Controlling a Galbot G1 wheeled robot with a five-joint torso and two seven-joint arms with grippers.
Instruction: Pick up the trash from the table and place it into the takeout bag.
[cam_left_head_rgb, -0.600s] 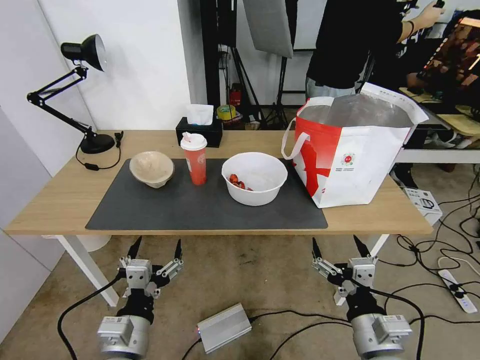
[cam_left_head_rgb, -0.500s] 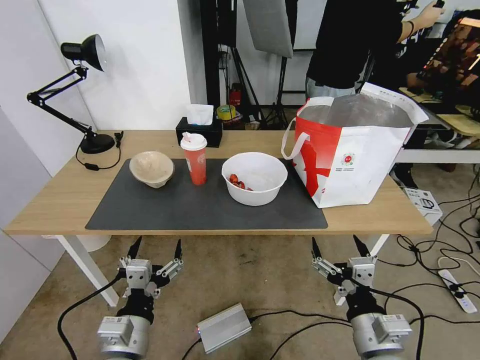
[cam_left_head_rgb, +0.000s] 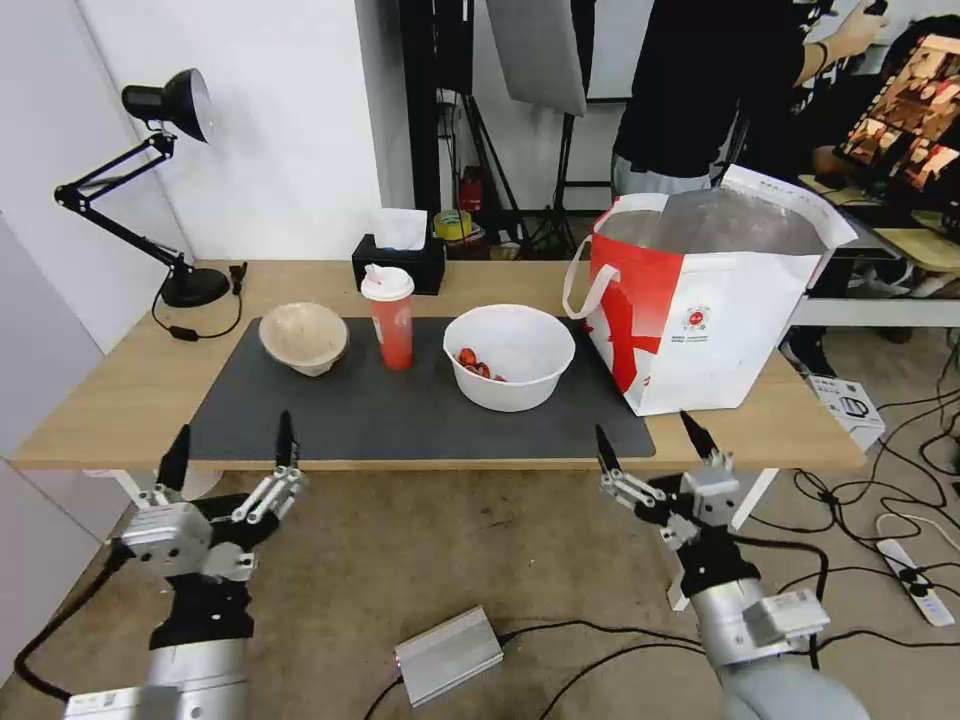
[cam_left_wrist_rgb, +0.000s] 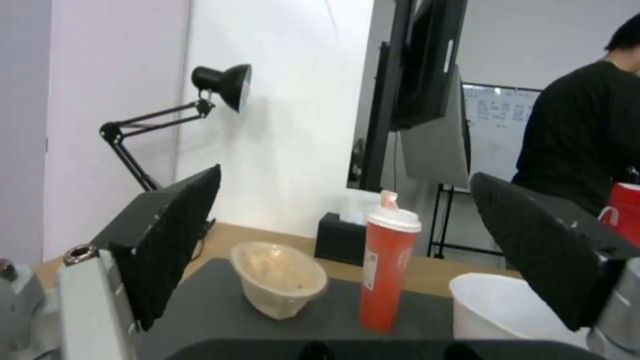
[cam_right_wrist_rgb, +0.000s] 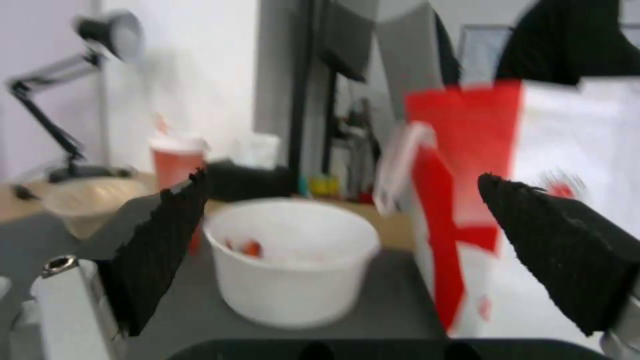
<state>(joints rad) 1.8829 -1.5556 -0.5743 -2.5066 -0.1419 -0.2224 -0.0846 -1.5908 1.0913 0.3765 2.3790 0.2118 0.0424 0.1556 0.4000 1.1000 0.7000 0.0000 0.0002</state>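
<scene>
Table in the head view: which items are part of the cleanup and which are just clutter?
Job: white bowl, red cup, pulp bowl, takeout bag, all on the table.

Clutter: tissue box, desk lamp.

Left gripper and right gripper hang open, empty.

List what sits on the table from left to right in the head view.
desk lamp → beige pulp bowl → red paper cup → white round bowl → takeout bag
</scene>
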